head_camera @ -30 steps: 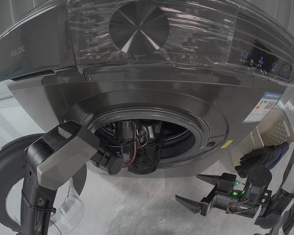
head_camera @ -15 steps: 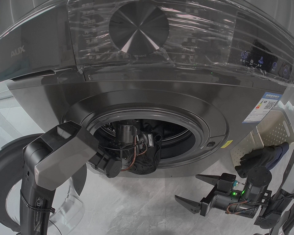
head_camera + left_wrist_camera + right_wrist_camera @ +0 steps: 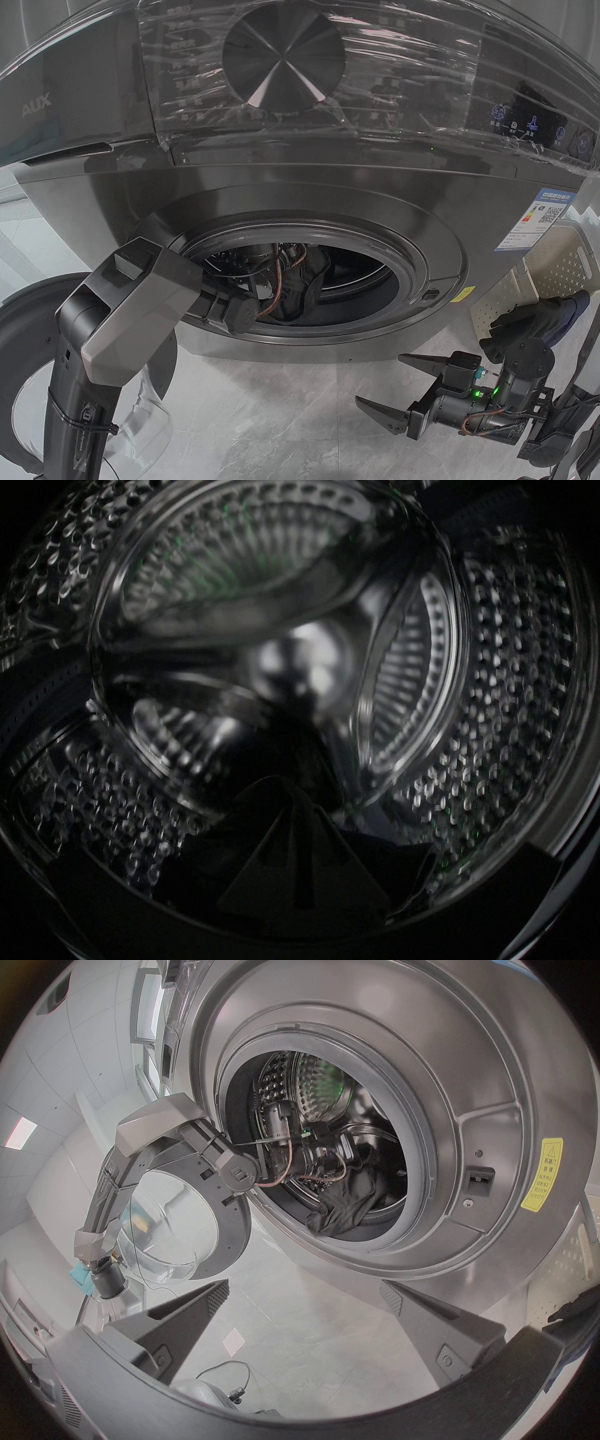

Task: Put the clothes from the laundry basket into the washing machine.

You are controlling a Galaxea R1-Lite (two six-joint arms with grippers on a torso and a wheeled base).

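Observation:
The grey washing machine [image 3: 300, 187] stands with its round opening [image 3: 325, 1147] open. My left arm goes through that opening, and its gripper [image 3: 300, 867] is inside the steel drum [image 3: 500, 686], shut on a black garment [image 3: 301, 284]. The garment [image 3: 350, 1200] hangs from the gripper just inside the lower lip of the opening. My right gripper [image 3: 380, 381] hovers open and empty above the floor, in front of the machine's right side. The white laundry basket [image 3: 562, 262] stands to the right, with dark clothes [image 3: 531, 319] draped over its edge.
The machine's glass door [image 3: 25, 350] is swung open to the left, behind my left arm. Grey tiled floor [image 3: 281, 412] spreads in front of the machine. The basket [image 3: 562, 1272] sits close to the right arm.
My left arm has pushed up and deeper into the drum, lifting the black garment off the front rim. The right arm has stayed where it was.

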